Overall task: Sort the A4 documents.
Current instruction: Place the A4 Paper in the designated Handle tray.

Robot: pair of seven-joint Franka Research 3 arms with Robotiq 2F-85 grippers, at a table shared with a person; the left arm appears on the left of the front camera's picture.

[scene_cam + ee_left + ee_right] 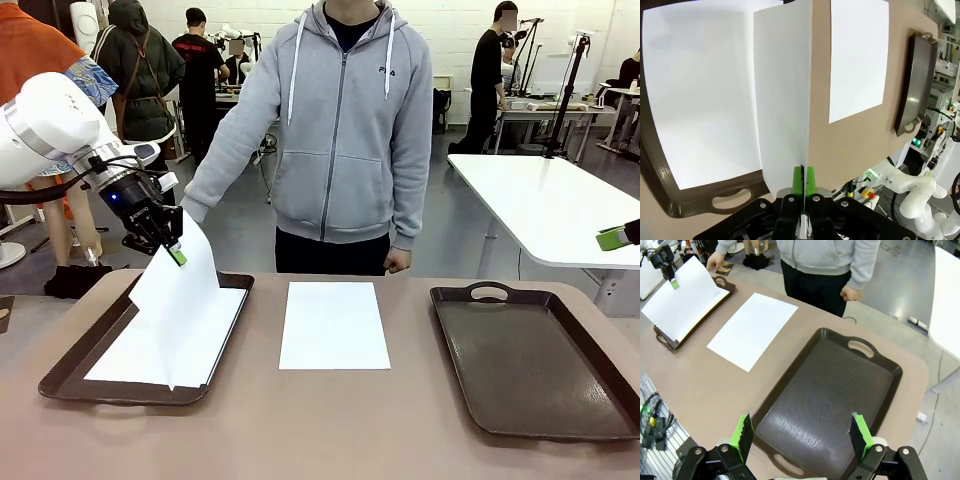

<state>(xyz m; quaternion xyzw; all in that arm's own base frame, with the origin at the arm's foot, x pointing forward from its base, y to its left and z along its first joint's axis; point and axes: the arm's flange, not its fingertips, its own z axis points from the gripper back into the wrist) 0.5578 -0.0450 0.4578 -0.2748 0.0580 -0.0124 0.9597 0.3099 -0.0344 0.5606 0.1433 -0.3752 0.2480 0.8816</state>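
While the left arm reaches in from the side with its wrist angled downward over the left tray [60, 378], the left gripper [174, 250] is clamped on the top edge of one A4 sheet [190, 290]. That sheet hangs steeply, its lower edge down at the tray. A second A4 sheet [700, 100] lies flat in the same tray. A third A4 sheet [333, 325] lies on the table [320, 430] between the trays. The right gripper [802, 435] hovers above the right tray [830, 390], jaws wide apart, holding nothing.
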